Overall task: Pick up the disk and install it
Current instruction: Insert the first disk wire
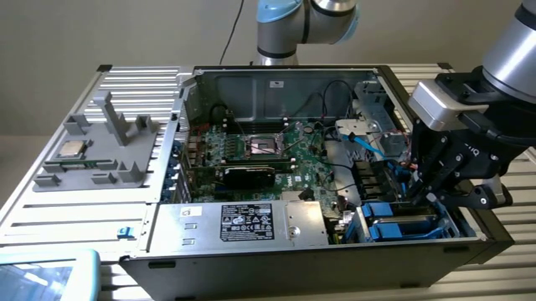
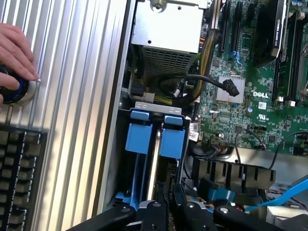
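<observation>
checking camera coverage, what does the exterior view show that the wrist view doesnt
Exterior view: the grey fixture carrying a CPU chip, and the arm's blue-capped joint. Wrist view: a person's hand on a round knob, near a keyboard. Both: the gripper low over the blue drive carriers, plus the power supply and the motherboard.

DELL logo, on green motherboard (image 2: 250,113)
</observation>
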{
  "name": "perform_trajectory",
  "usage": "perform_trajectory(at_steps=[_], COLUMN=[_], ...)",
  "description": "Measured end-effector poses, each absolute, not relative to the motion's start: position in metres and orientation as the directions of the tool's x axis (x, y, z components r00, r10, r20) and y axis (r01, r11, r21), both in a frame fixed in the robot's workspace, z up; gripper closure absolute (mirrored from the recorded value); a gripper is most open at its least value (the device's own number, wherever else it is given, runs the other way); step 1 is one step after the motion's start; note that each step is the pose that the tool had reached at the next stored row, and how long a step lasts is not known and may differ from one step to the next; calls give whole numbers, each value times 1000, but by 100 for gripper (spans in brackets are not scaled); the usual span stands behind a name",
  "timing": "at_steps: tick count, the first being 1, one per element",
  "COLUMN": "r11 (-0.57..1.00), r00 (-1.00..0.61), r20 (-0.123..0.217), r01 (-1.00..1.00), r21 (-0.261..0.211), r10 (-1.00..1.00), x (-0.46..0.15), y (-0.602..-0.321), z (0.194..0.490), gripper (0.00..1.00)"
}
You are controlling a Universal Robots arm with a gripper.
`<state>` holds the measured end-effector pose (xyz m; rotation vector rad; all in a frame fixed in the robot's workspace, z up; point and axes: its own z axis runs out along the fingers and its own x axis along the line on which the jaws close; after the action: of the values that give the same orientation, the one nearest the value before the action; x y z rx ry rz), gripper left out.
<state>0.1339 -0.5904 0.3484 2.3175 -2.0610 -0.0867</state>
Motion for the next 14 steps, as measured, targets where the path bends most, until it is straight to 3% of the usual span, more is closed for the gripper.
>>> perform_trajectory(at_steps=[14], r11=[-88], r00=[89], r20=[14], r01=[-994], r21=[72], r10=[-996], x=[134], y=[-585], z=[347], gripper=[84])
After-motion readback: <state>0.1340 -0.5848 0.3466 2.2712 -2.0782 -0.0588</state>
